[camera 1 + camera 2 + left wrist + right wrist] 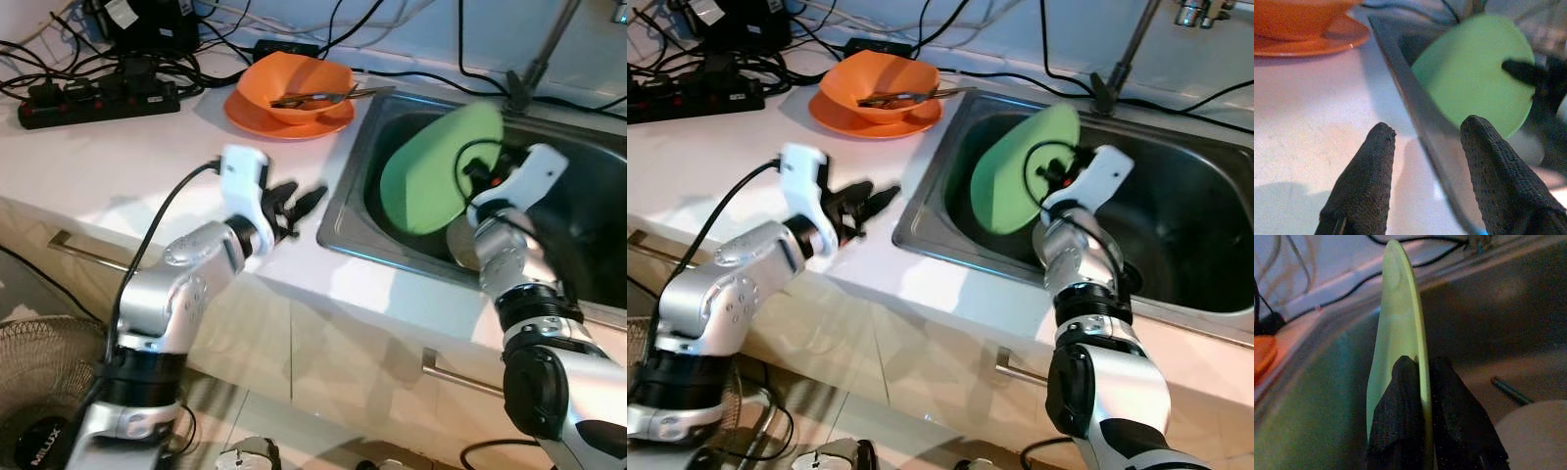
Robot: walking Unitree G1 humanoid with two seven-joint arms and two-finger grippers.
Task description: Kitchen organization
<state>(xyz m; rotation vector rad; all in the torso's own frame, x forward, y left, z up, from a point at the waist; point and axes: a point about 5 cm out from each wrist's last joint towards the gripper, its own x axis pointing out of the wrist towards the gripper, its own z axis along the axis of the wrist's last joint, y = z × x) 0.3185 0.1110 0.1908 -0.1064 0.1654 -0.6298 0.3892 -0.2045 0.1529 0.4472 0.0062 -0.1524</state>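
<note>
We see right gripper [1420, 382] pinching green plate [436, 171] by rim, held tilted over sink [353, 186]. Left gripper [299, 204] spread, empty, over counter [118, 157]. Step, we judge: lifting plate out; next needs clearing sink rim.

A pale countertop [118, 157] runs along a white wall, with a steel sink basin [1176, 225] set into it and a faucet stem [534, 59] rising behind. Black cables and a power strip [98, 101] crowd the back left corner. Below, cream cabinet fronts carry metal bar handles [83, 250]. A fan's wire grille [44, 362] stands on the floor at lower left.
</note>
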